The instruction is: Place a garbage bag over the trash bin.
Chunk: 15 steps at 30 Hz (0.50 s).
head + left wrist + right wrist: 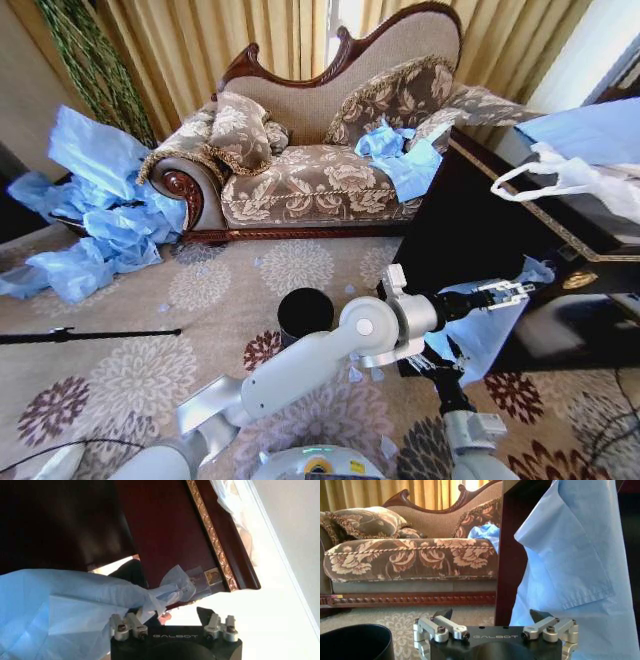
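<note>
Left gripper (512, 293), arm stretched rightward, closes on the garbage bag (482, 335) (right gripper (491, 615) open, low)

Beige floral-patterned carpet (120, 370) under a small glossy black cylindrical trash bin (305, 314), standing upright near a dark wooden cabinet (470, 235).
Farther back, crumpled light-blue plastic bags (95, 215) heaped beside a carved floral sofa (310, 180); a thin black rod (85, 335) lying flat.
</note>
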{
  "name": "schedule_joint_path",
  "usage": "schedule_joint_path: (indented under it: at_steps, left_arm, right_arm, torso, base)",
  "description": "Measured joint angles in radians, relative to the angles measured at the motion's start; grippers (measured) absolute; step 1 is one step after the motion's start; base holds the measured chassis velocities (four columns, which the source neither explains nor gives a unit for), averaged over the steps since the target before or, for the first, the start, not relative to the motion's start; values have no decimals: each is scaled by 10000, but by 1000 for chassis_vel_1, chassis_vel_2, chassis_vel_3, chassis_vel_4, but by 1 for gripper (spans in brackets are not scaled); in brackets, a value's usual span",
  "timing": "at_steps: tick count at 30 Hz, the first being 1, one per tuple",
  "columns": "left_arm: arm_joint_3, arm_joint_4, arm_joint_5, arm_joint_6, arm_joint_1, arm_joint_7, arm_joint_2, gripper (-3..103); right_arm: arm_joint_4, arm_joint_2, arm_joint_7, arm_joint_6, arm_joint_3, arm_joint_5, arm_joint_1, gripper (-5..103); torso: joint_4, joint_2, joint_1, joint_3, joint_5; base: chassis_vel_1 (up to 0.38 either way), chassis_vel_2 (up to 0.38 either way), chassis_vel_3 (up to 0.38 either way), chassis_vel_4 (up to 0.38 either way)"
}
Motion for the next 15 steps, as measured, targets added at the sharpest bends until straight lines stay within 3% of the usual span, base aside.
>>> schedule_joint_path:
  at_steps: [2, 5, 8, 10, 13, 15]
  left_arm:
    - [-13, -19, 10, -4, 18, 16, 29, 70]
    - [-77, 34, 45, -7, 33, 114, 43, 53]
    - [-101, 81, 81, -12, 39, 127, -15, 48]
    - [-106, 130, 96, -13, 48, 129, -107, 37]
    - [-104, 186, 106, -13, 53, 129, -193, 32]
    - [-81, 297, 131, -14, 70, 121, -328, 21]
  right_arm:
    - [-30, 14, 0, 6, 0, -25, -5, 100]
    - [-38, 45, -15, -5, -7, -38, -12, 100]
    - [-34, 49, -19, -11, -11, -41, -22, 100]
    - [9, 44, -20, -12, -10, -50, -58, 100]
    - [93, 32, -20, -23, -9, -45, -90, 100]
    - [184, 19, -29, -30, -6, -44, -124, 100]
  torso:
    - [0, 0, 0, 0, 0]
    - [1, 0, 0, 0, 0]
    - [1, 0, 0, 0, 0]
    - [0, 0, 0, 0, 0]
    - [0, 0, 0, 0, 0]
    - [-1, 0, 0, 0, 0]
  base:
    - [0, 0, 0, 0]
    - [0, 0, 0, 0]
    - [0, 0, 0, 0]
    - [0, 0, 0, 0]
    - [0, 0, 0, 0]
    - [0, 0, 0, 0]
